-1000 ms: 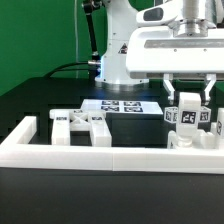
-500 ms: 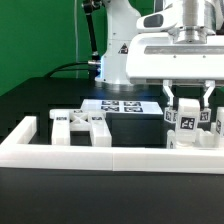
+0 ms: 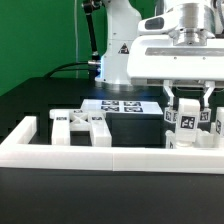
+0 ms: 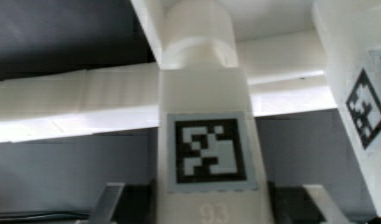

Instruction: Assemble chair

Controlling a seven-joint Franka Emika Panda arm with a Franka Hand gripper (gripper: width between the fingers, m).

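My gripper [image 3: 188, 108] hangs at the exterior view's right, over a group of upright white chair pieces. Its fingers straddle one upright white piece with a black-and-white tag [image 3: 187, 120]. In the wrist view this tagged piece [image 4: 208, 150] stands between the fingers [image 4: 119, 200], and the gripper [image 4: 213, 205] is closed on it. A second tagged piece [image 4: 361, 95] stands close beside it. More white chair parts [image 3: 80, 125] lie at the exterior view's left.
A long white border frame [image 3: 110, 152] runs across the front and turns back at the left corner [image 3: 25, 130]. The marker board [image 3: 120, 105] lies flat behind the parts. The arm's base [image 3: 118, 55] and a black cable stand at the back.
The gripper has moved slightly down over the upright pieces. The other parts have not moved.
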